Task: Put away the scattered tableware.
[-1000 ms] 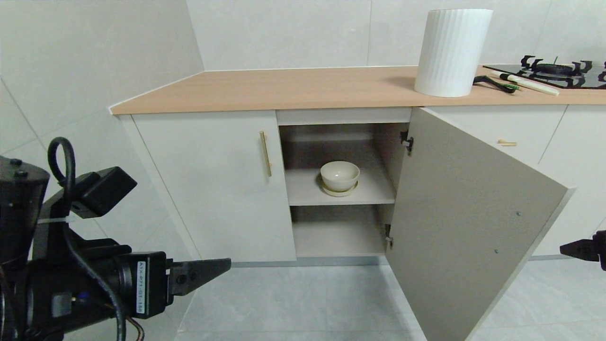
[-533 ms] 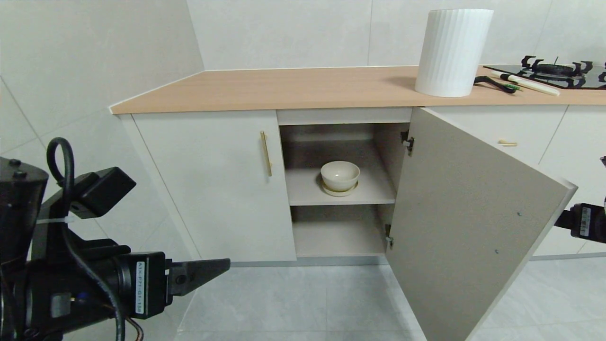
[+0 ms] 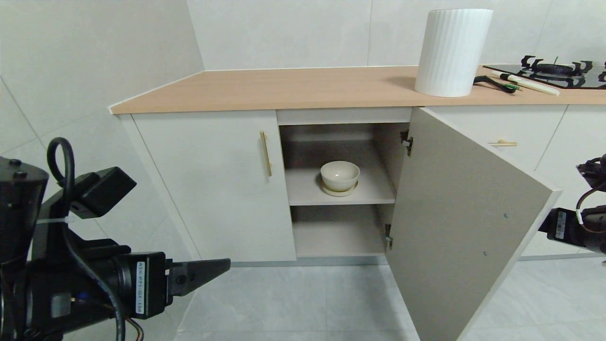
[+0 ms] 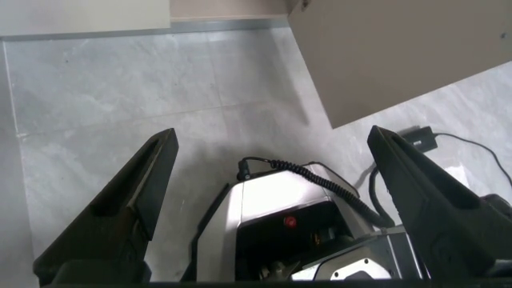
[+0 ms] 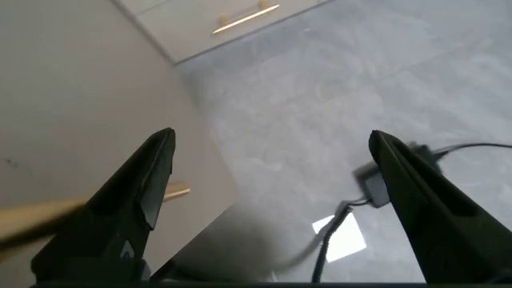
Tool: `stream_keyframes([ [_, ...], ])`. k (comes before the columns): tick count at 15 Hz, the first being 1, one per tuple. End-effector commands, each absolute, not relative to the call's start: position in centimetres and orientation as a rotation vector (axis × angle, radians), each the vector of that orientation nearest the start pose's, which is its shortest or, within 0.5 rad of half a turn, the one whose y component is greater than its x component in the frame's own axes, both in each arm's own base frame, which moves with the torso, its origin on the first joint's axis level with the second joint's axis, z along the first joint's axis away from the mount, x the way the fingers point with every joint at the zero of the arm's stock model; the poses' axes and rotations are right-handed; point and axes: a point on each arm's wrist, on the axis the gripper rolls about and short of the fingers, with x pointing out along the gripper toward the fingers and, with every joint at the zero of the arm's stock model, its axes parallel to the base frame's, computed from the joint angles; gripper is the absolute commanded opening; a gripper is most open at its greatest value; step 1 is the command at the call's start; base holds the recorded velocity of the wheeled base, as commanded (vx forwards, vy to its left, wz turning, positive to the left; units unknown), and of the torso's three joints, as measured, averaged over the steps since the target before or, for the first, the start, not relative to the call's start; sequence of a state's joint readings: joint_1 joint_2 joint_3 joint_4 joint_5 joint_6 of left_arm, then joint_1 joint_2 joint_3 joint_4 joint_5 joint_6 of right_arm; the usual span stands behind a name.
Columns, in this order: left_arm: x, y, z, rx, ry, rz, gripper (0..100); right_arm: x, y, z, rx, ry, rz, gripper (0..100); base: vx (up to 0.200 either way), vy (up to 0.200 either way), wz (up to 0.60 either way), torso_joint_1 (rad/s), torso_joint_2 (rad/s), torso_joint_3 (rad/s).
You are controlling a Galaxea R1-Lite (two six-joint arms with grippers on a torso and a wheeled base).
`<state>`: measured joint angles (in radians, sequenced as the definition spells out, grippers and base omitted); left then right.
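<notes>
Since the bowl [image 3: 339, 175] looks brittle and slick, best gripped at its rim, the left gripper [image 4: 272, 142] and right gripper [image 5: 272, 140] gape empty.

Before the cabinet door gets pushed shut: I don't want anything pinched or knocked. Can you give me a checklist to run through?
1. Bowl seated on plate, on the upper shelf: ok.
2. Both set back from the shelf's front edge: ok.
3. Cabinet door swing path free: ok.
4. Right gripper open at the door's outer side; touching it: cannot tell.
5. Left gripper open, empty, low, away from the door: ok.
6. Nothing left to put away: cannot tell; utensils lie on the countertop.
</notes>
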<state>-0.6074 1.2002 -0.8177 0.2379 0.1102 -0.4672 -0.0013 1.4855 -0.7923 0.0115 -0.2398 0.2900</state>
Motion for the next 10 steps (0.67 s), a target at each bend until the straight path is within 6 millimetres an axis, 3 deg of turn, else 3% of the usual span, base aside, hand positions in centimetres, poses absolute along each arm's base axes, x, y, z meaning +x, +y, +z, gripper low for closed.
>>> stream_keyframes([
  [1, 13.7, -9.2, 22.5, -0.225, 0.682, -0.332, 100, 23.6, -0.1, 17.6, 0.189, 0.677, -0.313, 100, 0.0, 0.0, 0.0, 0.0, 0.0, 0.0],
  [6, 13.7, -9.2, 22.5, -0.224, 0.684, -0.331, 100, 23.6, 4.4, 17.4, 0.168, 0.691, -0.149, 100, 0.0, 0.0, 0.0, 0.0, 0.0, 0.0],
  [10, 13.7, -9.2, 22.6, -0.227, 0.676, -0.332, 100, 24.8, 8.9, 16.9, 0.119, 0.692, 0.018, 100, 0.0, 0.0, 0.0, 0.0, 0.0, 0.0],
])
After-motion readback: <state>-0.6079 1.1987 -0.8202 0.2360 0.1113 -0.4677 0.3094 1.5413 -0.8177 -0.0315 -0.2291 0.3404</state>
